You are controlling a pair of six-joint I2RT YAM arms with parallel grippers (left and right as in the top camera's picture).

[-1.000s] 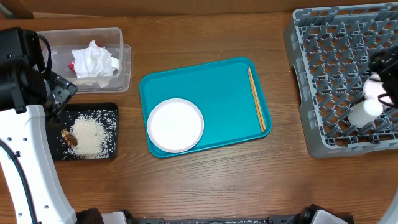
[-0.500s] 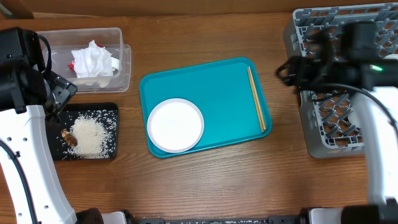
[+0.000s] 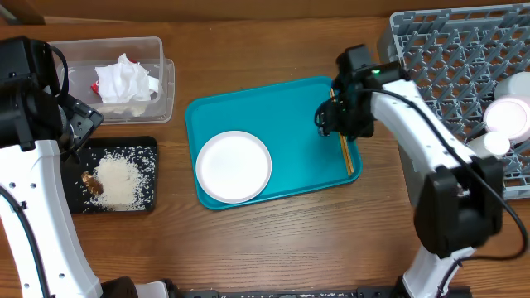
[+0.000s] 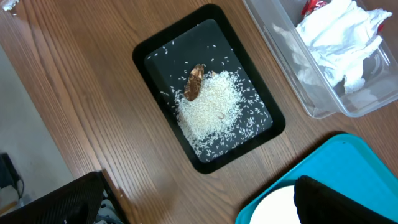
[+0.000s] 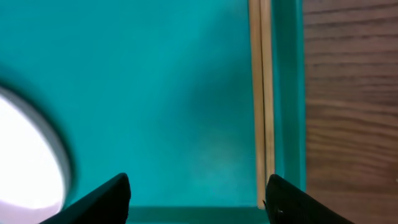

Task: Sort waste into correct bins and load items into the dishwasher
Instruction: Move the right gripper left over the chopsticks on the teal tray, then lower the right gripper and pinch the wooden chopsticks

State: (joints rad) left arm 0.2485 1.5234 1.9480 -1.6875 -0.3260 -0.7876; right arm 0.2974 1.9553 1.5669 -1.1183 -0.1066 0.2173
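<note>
We see the right gripper (image 5: 196, 202) spread-fingered over the teal tray (image 5: 155, 93), chopsticks (image 5: 262, 93) at one o'clock. The left gripper (image 4: 205, 202), also spread, seems near the black tray (image 4: 186, 36).

I see bare teal tray (image 3: 290, 124) between the plate (image 3: 233, 165) and the chopsticks (image 3: 348, 157), which lie tight against its right rim.

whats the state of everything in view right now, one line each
clear tub, holds crumpled tissues
black tray, holds rice and a brown scrap
teal tray, carries plate and chopsticks
plate, empty, lying flat
chopsticks, side by side along the tray's right edge
dish rack, white dishes at its right side
left end effector, open, empty
right end effector, open, empty, above the teal tray beside the chopsticks
</note>
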